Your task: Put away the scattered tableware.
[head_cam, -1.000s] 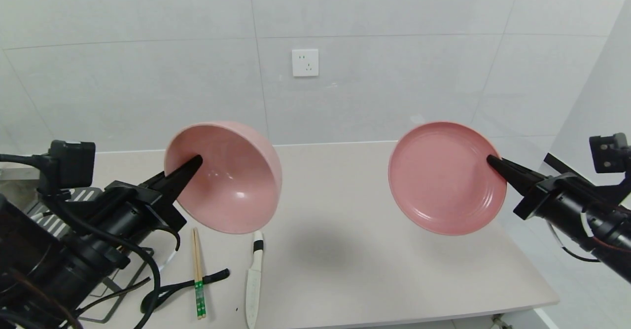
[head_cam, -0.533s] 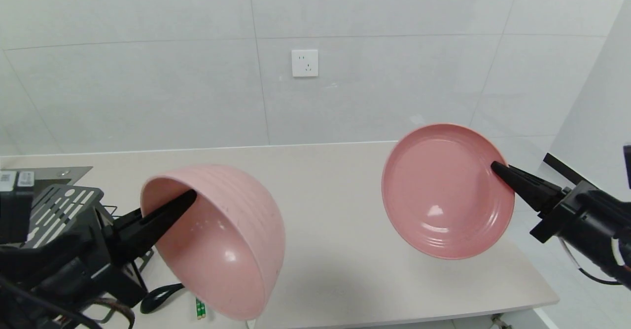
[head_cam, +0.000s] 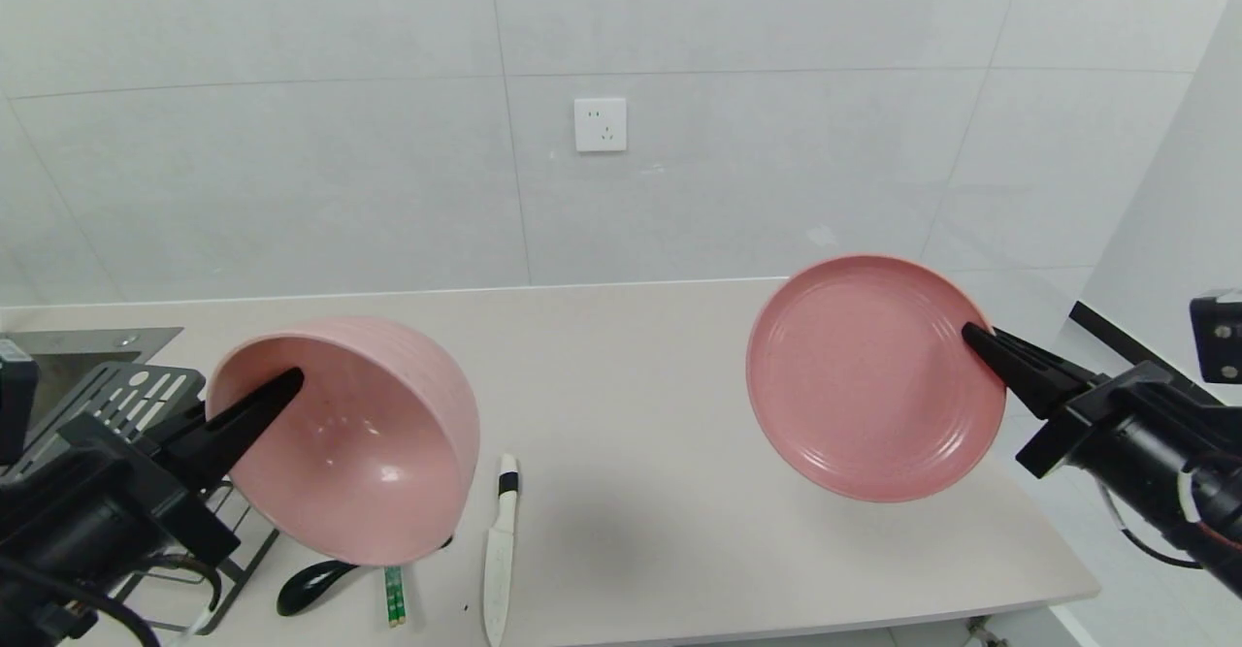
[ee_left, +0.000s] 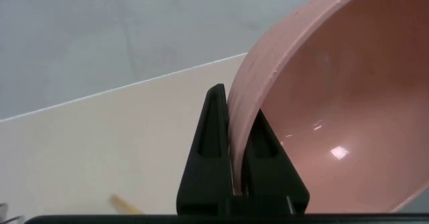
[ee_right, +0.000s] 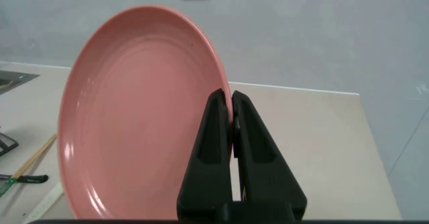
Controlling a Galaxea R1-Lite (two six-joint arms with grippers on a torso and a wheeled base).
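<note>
Your left claw (head_cam: 289, 378) is clamped on the rim of the pink bowl (head_cam: 378, 472), which hangs tipped on its side with nothing in it. The dish rack (head_cam: 116, 390) sits at the bowl's 9 o'clock, so your left arm is the nearer one. Your right claw (head_cam: 973, 334) pinches the pink plate (head_cam: 864, 385) at its 3 o'clock edge, above the bench (head_cam: 631, 385). The knife (head_cam: 500, 550) lies 12-to-6 at the bowl's 5 o'clock

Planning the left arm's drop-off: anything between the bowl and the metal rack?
Nothing visible does. The bowl, held by its rim in the left gripper, hangs just beside the rack. The spoon, chopsticks and knife lie flat on the table, lower than the bowl, beneath it and to its right.
</note>
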